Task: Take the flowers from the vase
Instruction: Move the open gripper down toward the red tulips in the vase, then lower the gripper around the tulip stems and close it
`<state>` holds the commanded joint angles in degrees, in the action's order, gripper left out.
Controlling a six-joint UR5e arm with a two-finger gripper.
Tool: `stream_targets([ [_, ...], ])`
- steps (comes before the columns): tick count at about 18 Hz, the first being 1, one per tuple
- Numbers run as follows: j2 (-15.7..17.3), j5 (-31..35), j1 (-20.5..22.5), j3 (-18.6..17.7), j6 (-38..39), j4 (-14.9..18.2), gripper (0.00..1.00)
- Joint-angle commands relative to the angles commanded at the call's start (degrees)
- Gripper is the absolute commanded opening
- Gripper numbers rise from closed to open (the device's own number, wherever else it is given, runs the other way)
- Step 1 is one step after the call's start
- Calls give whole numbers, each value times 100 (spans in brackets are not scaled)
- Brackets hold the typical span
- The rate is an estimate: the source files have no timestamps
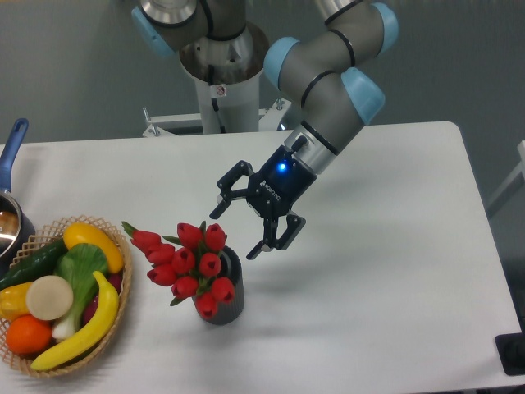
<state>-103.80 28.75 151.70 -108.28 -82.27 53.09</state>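
my arm (328, 78) is grey tubes with light blue joint caps, ends in a black two-finger gripper (238, 227), small blue light glowing on the wrist, shiny metal pedestal (221, 66) behind.
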Motion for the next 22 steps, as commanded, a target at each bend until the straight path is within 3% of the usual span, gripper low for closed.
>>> stream_targets([
  [8,-246,-18,-229,114,0,-299,100],
  [22,-545,-18,-483,369,18,-325,100],
])
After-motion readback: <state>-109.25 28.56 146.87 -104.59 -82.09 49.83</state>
